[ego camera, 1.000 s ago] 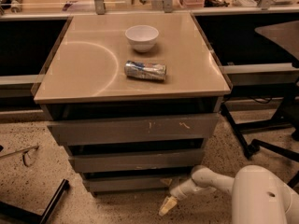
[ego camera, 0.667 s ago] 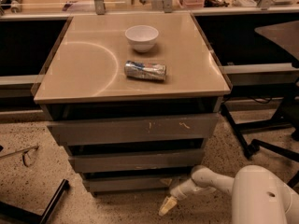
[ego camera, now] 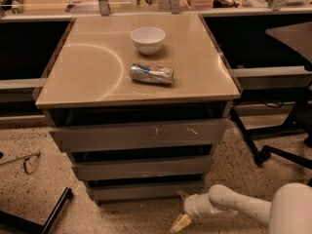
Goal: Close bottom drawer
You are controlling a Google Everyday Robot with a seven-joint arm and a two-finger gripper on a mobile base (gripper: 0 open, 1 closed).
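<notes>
Speckled floor [ego camera: 122, 218] at lower centre is carrying my gripper [ego camera: 182, 212], fully open, sitting just beside the bottom drawer [ego camera: 146, 190], which is protruding slightly; I am judging the approach underway, needing a square inward push.

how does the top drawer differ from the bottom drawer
The top drawer has the widest, tallest front; the bottom drawer has the narrowest, lowest one. The top drawer shows pale scratch marks; the bottom drawer looks plain. The gripper is low beside the bottom drawer's right corner, well below the top drawer. Both are grey-brown and handle-less.
</notes>
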